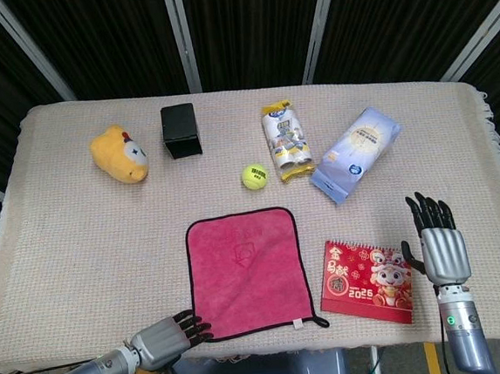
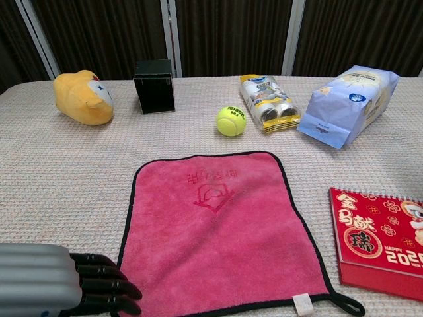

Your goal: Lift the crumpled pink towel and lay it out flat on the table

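Though the pink towel (image 1: 248, 272) already lies spread flat near the front edge of the table (image 1: 63, 247), black hem showing all round and its hanging loop trailing off the near right corner, the task isn't done yet. Left hand (image 1: 165, 339) sits at the towel's near left corner, dark fingertips (image 2: 109, 290) just at the hem; whether they pinch the cloth or only touch it, cannot tell. Likely there to tug that corner square. Right hand (image 1: 436, 245) hovers well apart past the red calendar (image 1: 369, 281), fingers spread, holding nothing, idle. Behind the towel: tennis ball (image 1: 253, 176), snack pack (image 1: 286, 142), blue-white bag (image 1: 356, 153), black box (image 1: 180, 131), yellow plush toy (image 1: 120, 154), all out of the way.
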